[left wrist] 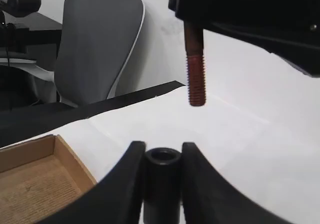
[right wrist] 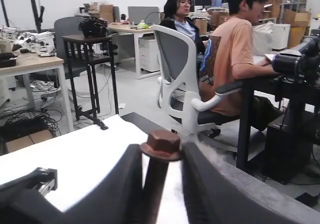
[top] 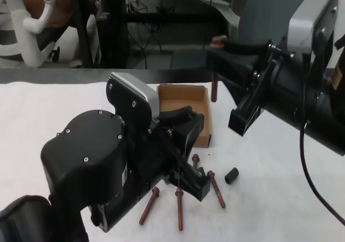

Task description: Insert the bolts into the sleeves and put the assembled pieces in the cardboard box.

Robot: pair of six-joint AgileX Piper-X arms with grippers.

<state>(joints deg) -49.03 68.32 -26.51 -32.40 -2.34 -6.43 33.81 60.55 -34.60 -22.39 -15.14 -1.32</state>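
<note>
Black arms (top: 86, 156) — silver caps (top: 129, 88), screws (top: 85, 159), cable (top: 310, 166).

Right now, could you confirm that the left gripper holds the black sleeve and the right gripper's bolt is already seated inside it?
Not quite: the bolt is not seated. The left wrist view shows its threaded tip hanging above the sleeve, with a gap between them. The left gripper does hold the sleeve, and the right gripper holds the bolt.

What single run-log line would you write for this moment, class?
left end effector: shut on sleeve | right end effector: shut on bolt | bolt: apart from sleeve, not yet inserted
</note>
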